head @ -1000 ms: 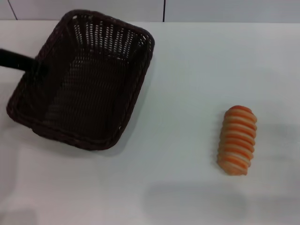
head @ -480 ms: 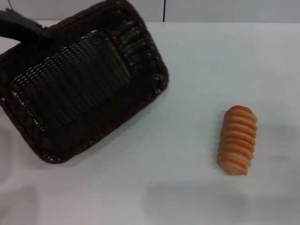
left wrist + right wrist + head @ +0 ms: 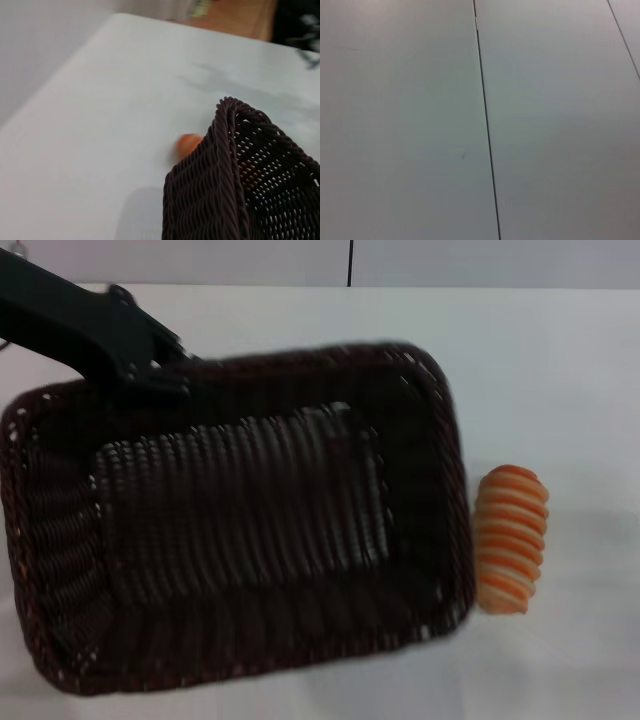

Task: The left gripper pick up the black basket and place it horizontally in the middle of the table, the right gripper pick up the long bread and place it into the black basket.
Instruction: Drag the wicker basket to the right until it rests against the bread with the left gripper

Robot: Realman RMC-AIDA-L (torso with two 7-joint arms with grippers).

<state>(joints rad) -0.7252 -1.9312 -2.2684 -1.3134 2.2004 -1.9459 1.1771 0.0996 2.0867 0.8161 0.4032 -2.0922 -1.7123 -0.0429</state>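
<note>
The black basket, a large dark woven wicker one, is held up in the air over the white table, lying crosswise and filling the left and middle of the head view. My left gripper is shut on its far rim, with the black arm reaching in from the upper left. The basket's corner fills the lower right of the left wrist view. The long bread, orange and cream striped, lies on the table just right of the basket; it shows as an orange spot in the left wrist view. My right gripper is out of view.
The table's far edge meets a pale wall with a dark seam. The right wrist view shows only pale wall panels with a seam. A wooden floor lies beyond the table's edge.
The left gripper has lifted the basket off the table's far left and swung it right and toward me, turning it crosswise. The bread has not moved.
</note>
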